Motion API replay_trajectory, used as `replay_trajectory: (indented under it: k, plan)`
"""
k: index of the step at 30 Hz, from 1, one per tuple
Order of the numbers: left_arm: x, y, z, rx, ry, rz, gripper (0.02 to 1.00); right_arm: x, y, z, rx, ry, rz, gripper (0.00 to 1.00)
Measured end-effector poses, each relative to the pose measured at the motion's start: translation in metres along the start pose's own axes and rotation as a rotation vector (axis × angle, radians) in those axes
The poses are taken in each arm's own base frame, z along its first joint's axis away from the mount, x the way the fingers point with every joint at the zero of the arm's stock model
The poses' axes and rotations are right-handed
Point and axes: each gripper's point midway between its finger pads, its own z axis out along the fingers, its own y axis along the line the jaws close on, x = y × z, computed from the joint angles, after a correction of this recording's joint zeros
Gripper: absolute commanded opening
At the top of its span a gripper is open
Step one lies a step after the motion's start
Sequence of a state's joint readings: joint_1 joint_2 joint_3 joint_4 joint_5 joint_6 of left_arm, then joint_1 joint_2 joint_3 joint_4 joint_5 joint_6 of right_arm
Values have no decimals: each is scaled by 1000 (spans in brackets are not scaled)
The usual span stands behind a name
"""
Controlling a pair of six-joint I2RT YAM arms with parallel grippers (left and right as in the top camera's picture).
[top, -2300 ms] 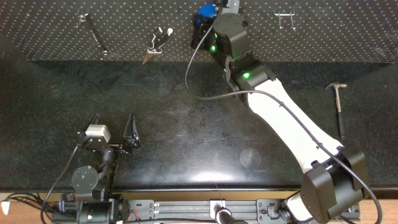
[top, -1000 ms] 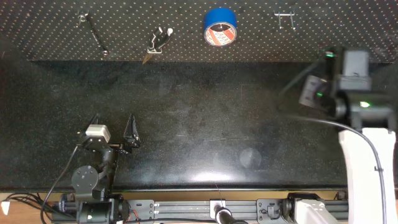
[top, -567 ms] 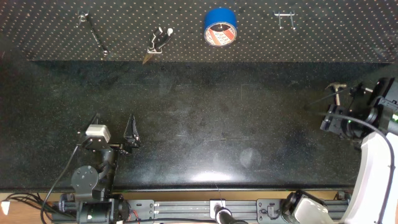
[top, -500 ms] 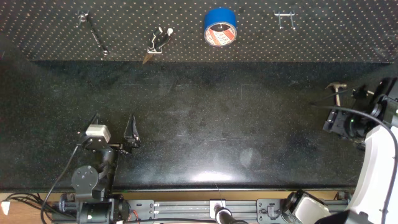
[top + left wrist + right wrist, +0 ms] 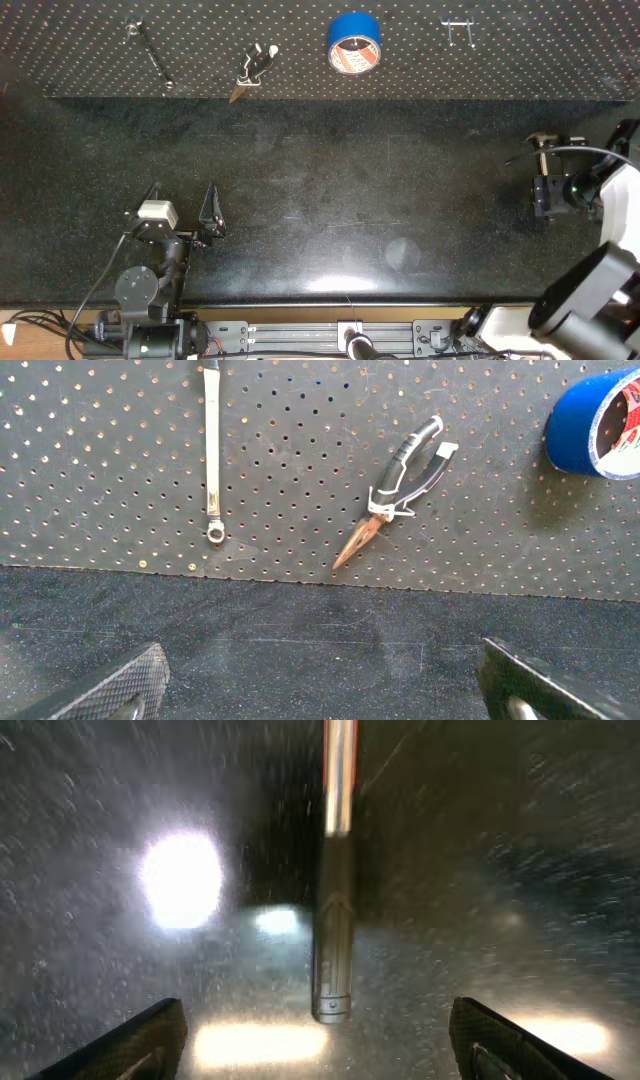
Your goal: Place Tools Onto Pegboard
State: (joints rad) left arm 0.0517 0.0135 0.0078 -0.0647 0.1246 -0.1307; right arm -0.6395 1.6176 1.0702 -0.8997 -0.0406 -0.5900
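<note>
A hammer [image 5: 544, 152] lies on the black table at the far right, head toward the pegboard [image 5: 420, 60]. My right gripper [image 5: 548, 196] hovers low over its handle. In the right wrist view the metal handle [image 5: 335, 870] runs between my open fingers [image 5: 140, 1040], with its end just ahead of them and nothing gripped. On the pegboard hang a wrench [image 5: 150, 55], pliers [image 5: 255, 68] and a blue tape roll [image 5: 354, 43]. My left gripper [image 5: 183, 202] rests open near the front left, facing the wrench [image 5: 211, 450], pliers [image 5: 400, 472] and tape [image 5: 598, 410].
An empty double hook [image 5: 459, 33] sits on the pegboard right of the tape. The black table [image 5: 350, 200] stretches wide between the arms. The table's right edge lies close beyond the hammer.
The right arm left the blue tape hanging on the pegboard, swung to the far right and came down over the hammer handle. The left arm has not moved.
</note>
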Motion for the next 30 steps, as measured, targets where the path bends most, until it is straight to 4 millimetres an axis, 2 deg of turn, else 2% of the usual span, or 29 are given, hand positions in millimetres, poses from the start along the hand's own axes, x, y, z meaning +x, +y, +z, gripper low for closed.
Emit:
replay_trajectory:
  k: [2, 3, 6, 12, 14, 17, 22, 30]
  plan:
    - [0, 0, 0, 0, 0, 0, 996, 3, -1, 8, -50, 64, 1, 869]
    - [0, 0, 0, 0, 0, 0, 996, -2, -4, 9, -60, 73, -2, 869]
    - [0, 0, 0, 0, 0, 0, 996, -10, -10, 13, -74, 83, -5, 869]
    - [0, 0, 0, 0, 0, 0, 996, -11, -12, 28, -90, 104, -4, 869]
    - [0, 0, 0, 0, 0, 0, 996, -15, -23, 32, -60, 125, 4, 869]
    - [0, 0, 0, 0, 0, 0, 996, -26, -29, 31, -37, 137, -7, 871]
    - [0, 0, 0, 0, 0, 0, 996, -31, -17, 42, -59, 183, -34, 875]
    - [0, 0, 0, 0, 0, 0, 996, -21, -10, 39, -86, 227, 3, 869]
